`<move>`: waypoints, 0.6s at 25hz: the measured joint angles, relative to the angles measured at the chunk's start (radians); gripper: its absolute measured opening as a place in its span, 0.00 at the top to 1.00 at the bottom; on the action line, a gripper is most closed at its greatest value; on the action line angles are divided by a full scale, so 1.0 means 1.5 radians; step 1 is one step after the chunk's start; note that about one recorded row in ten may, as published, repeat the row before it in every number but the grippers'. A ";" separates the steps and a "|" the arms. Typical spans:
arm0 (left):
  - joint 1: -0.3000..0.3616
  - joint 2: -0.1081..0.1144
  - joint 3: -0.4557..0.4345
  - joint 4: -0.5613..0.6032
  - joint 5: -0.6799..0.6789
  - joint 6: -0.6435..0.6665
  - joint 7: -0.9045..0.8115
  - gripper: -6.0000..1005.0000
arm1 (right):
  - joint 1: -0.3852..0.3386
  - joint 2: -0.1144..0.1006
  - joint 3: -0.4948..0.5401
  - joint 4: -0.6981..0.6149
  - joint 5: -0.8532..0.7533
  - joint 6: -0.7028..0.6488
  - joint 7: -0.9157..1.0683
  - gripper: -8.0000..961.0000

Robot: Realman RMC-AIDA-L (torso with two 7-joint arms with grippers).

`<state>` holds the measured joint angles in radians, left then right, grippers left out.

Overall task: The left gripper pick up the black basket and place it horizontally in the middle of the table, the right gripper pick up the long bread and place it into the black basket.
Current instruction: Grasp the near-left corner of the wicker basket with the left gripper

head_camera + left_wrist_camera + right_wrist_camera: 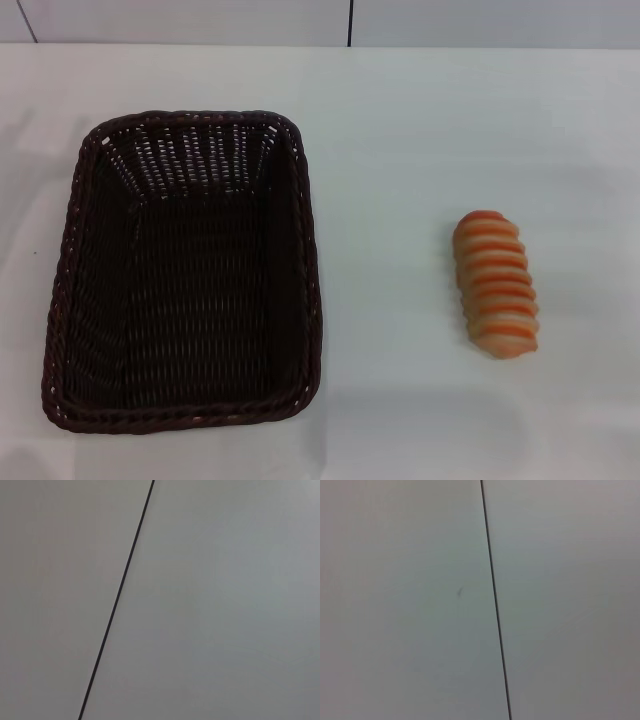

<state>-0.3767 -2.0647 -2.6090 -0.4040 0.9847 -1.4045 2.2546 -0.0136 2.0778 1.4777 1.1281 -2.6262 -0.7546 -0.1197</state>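
Note:
The black basket [185,275] is a large dark woven tray lying on the left half of the white table [400,140], its long side running away from me. It is empty. The long bread [495,283] is a tan loaf with orange-brown ridges, lying on the table to the right, well apart from the basket. Neither gripper shows in the head view. Both wrist views show only a plain grey-white panel surface with a thin dark seam line [117,600] [495,600]; no fingers appear in them.
The table's far edge meets a pale wall [200,20] with a dark vertical seam [350,22]. White tabletop lies between the basket and the bread.

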 joint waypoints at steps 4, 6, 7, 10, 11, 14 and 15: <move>0.000 0.001 0.000 0.000 0.000 -0.001 -0.001 0.19 | -0.001 0.000 0.000 0.001 0.000 0.000 0.000 0.41; 0.001 0.001 0.000 -0.001 0.000 -0.001 -0.001 0.19 | -0.002 0.000 0.000 0.001 0.000 0.000 0.000 0.41; 0.000 0.001 0.000 -0.001 0.000 -0.001 -0.001 0.19 | -0.002 0.000 0.000 0.001 0.000 0.000 0.000 0.41; 0.000 0.001 -0.001 -0.001 0.000 -0.001 -0.001 0.19 | -0.003 0.000 0.000 0.001 0.000 0.000 0.000 0.41; 0.000 0.001 -0.001 -0.001 0.000 -0.001 -0.002 0.19 | -0.003 0.000 0.000 0.001 0.000 0.000 0.000 0.41; 0.000 0.001 -0.002 -0.001 0.000 -0.001 -0.002 0.19 | -0.002 0.001 0.000 0.001 0.000 0.000 0.000 0.41; 0.000 0.001 -0.002 -0.001 0.000 -0.001 -0.002 0.19 | -0.002 0.001 0.000 0.001 0.000 0.000 0.000 0.41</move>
<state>-0.3774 -2.0629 -2.6123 -0.4050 0.9849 -1.4066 2.2521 -0.0173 2.0798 1.4772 1.1291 -2.6262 -0.7546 -0.1192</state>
